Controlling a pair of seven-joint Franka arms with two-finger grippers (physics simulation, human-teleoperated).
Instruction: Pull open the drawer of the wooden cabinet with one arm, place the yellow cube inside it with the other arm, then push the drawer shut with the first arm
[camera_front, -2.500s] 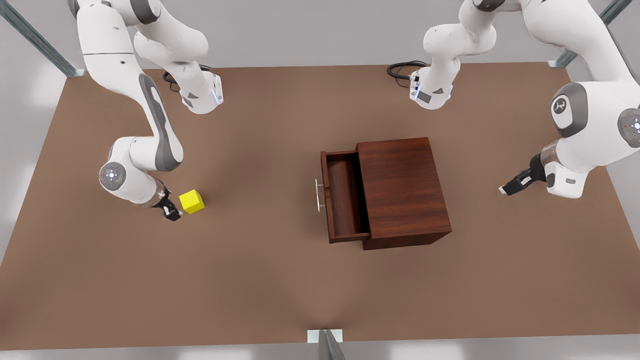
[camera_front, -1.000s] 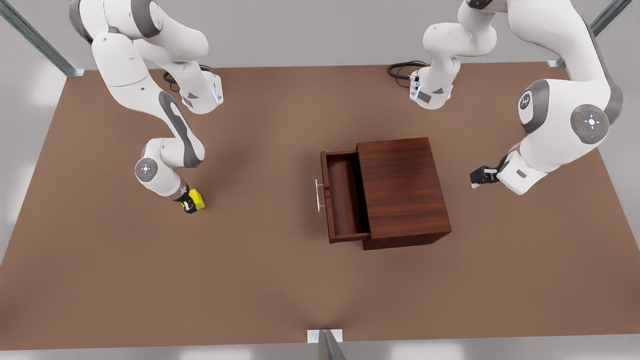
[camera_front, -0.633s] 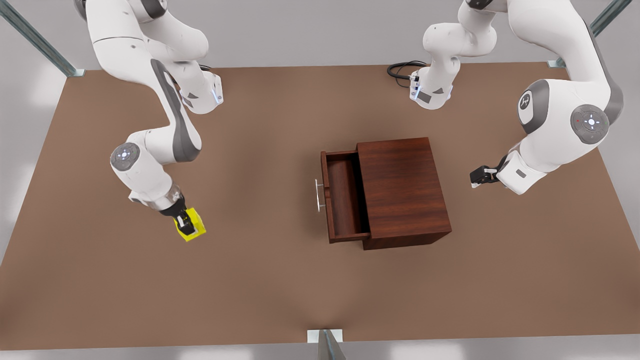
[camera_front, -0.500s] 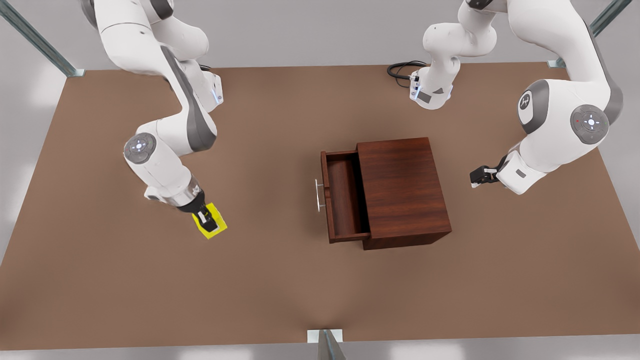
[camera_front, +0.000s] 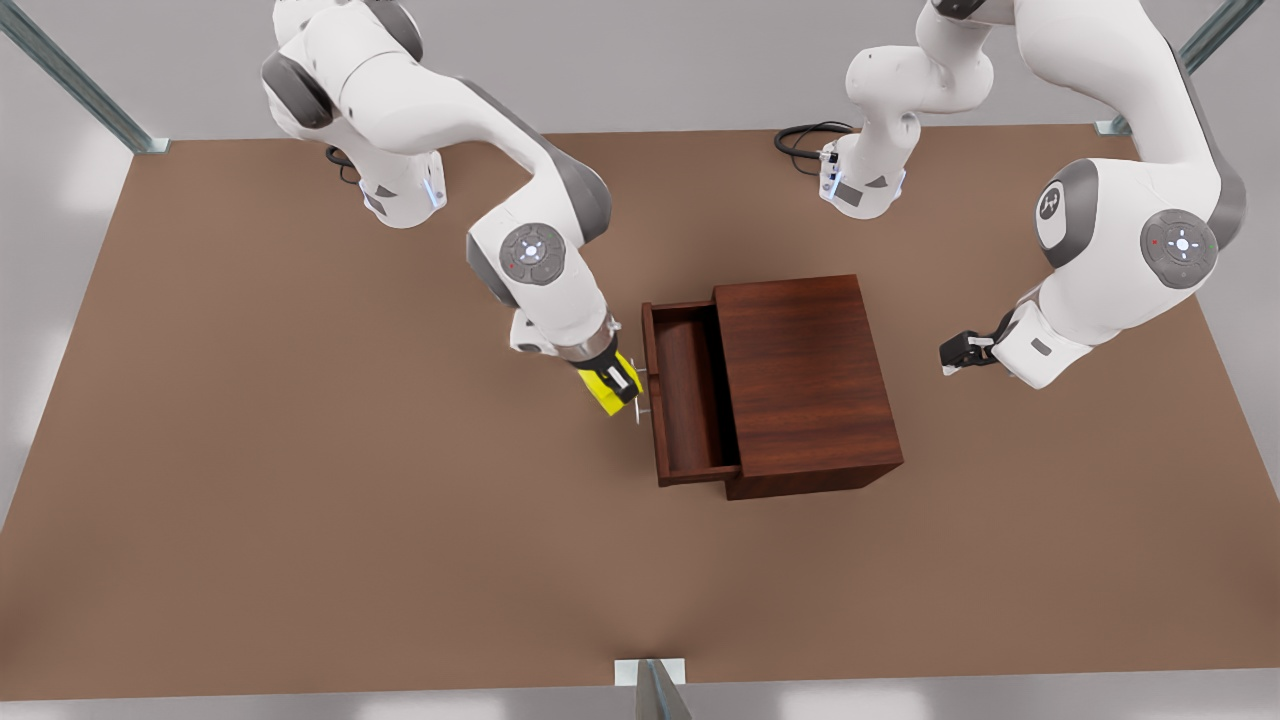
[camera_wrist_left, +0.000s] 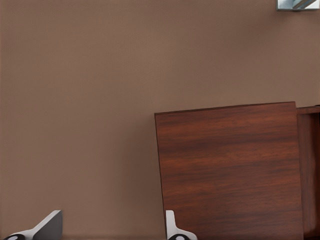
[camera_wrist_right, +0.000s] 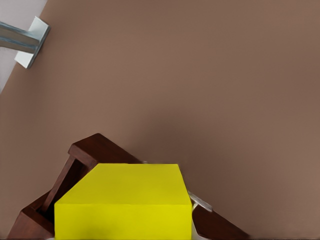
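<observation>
The right gripper (camera_front: 620, 385) clamps the yellow cube (camera_front: 604, 388) right at the open drawer's (camera_front: 688, 395) handle (camera_front: 638, 392). The left gripper (camera_front: 953, 356) waits behind the cabinet (camera_front: 805, 375), fingers (camera_wrist_left: 47, 227) spread wide.

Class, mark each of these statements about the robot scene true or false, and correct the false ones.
1. The drawer is open. True.
2. The cube lies on the table. False: the right gripper holds it by the drawer's handle.
3. The cube is inside the drawer. False: it has not reached it.
4. The left gripper waits past the cabinet, open. True.
</observation>
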